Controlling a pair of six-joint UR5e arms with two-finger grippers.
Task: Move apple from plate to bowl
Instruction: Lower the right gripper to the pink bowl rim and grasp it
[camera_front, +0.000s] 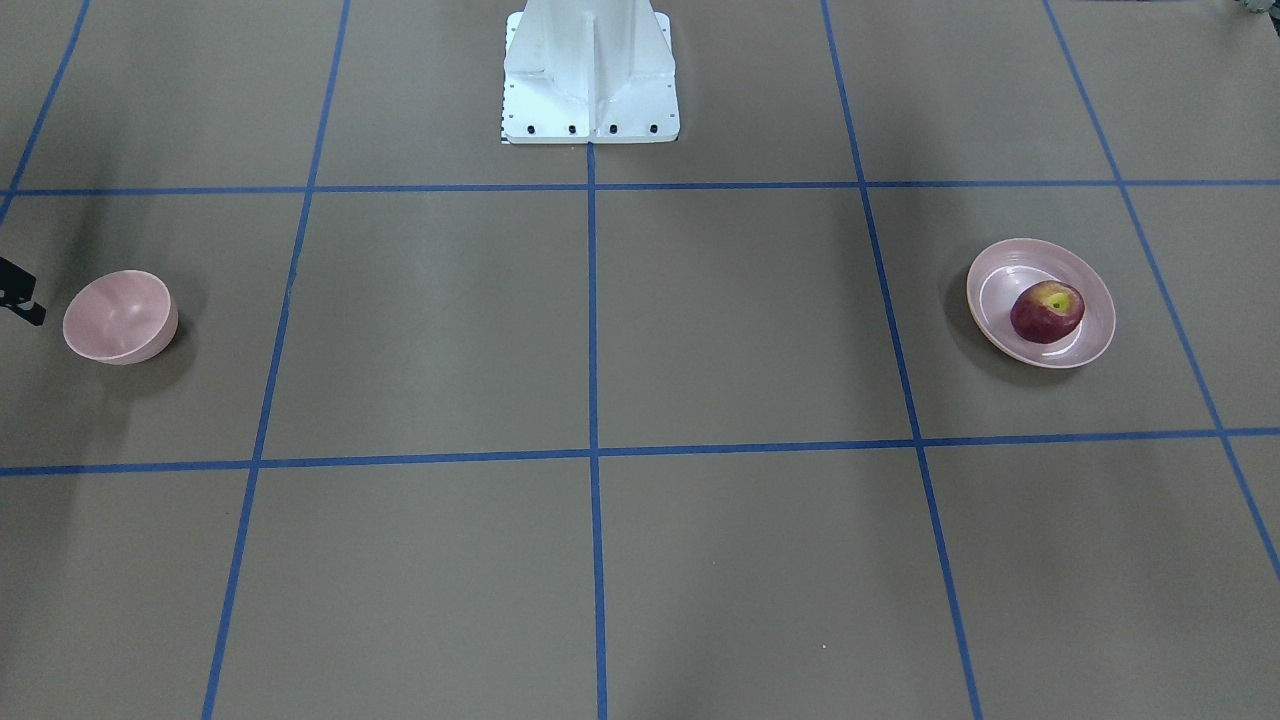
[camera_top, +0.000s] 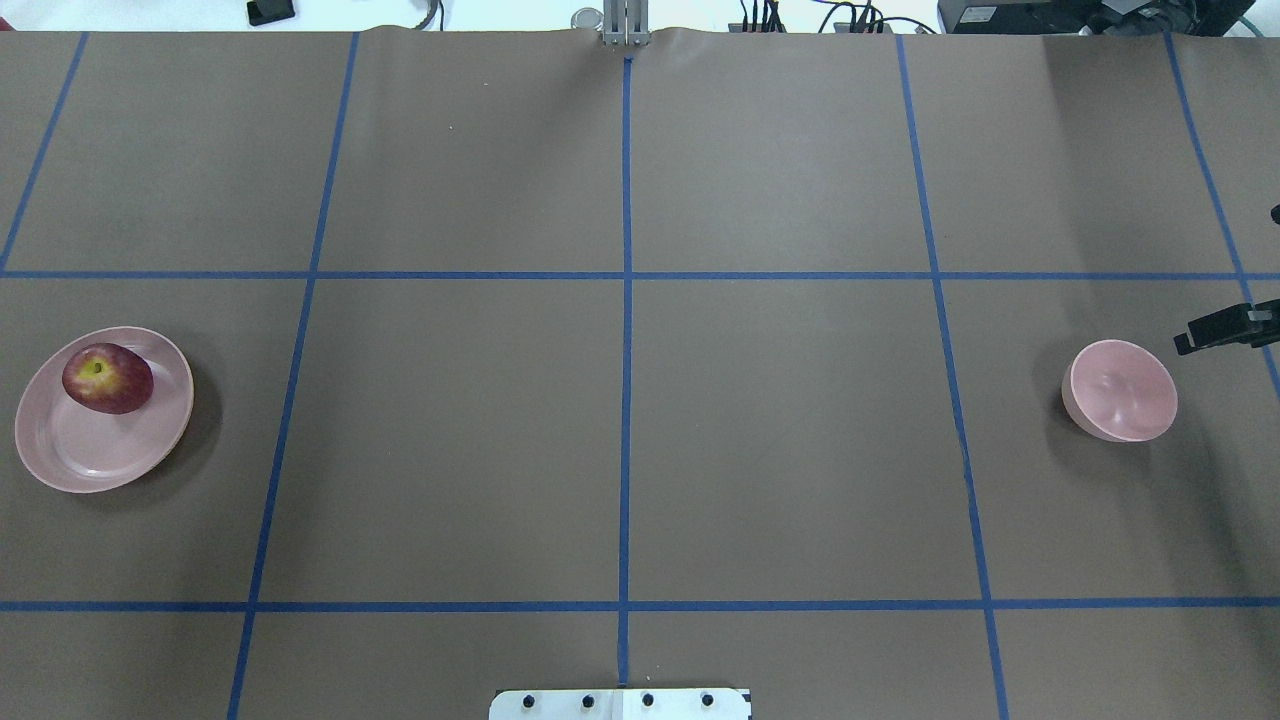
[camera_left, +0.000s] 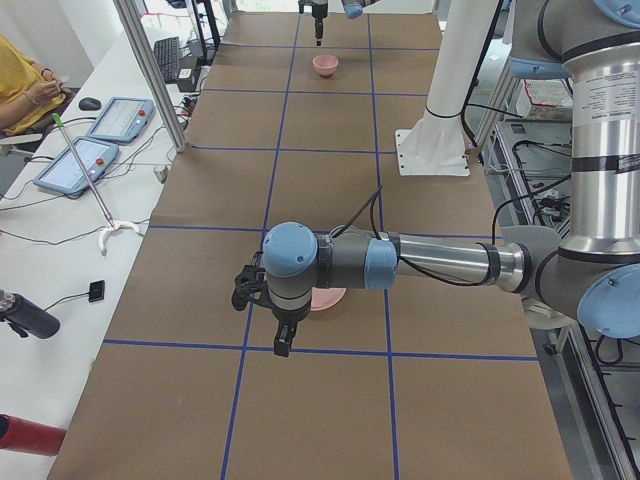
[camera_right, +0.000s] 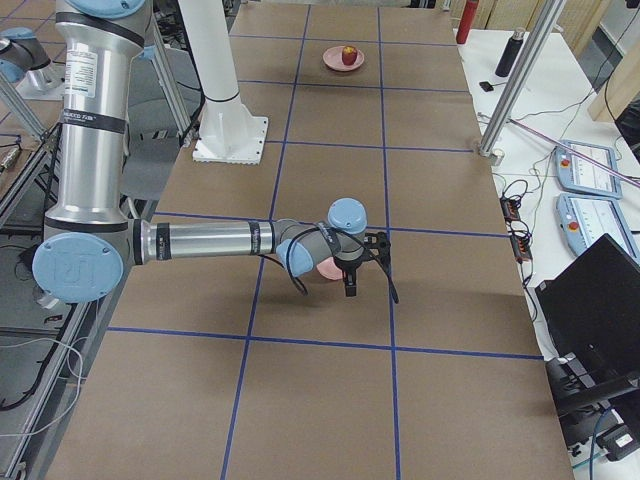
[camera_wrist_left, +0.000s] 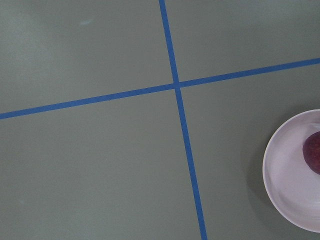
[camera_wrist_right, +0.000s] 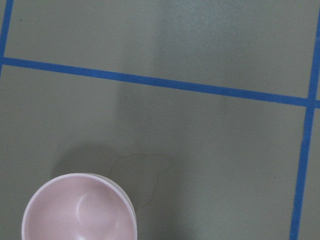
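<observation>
1. Standing at the table's end: the apple (camera_top: 107, 378) sits on the plate (camera_top: 92, 452), toward the plate's upper rim in the overhead view, at that frame's far left. Its yellow-green stem dimple faces up and it looks slightly wider than tall.
2. The bowl (camera_top: 1125, 395) is at the far right of the same frame, upright, with nothing in it. Plate and bowl are well apart, nearly the whole tabletop between them.
3. The left gripper (camera_left: 278, 335) hangs near the plate, fingers pointing down. Its wrist camera catches the plate only at the lower right edge, with the apple clipped at the border. So the apple lies off to that side, not under the fingers.
4. The right gripper (camera_right: 358, 268) hovers just beside the bowl, far from the apple.
5. Judgement: the left arm is the nearer one for the pick and must first shift over the plate.
6. Neither gripper holds anything I can see. I cannot tell whether either one's jaws are parted or closed.
</observation>
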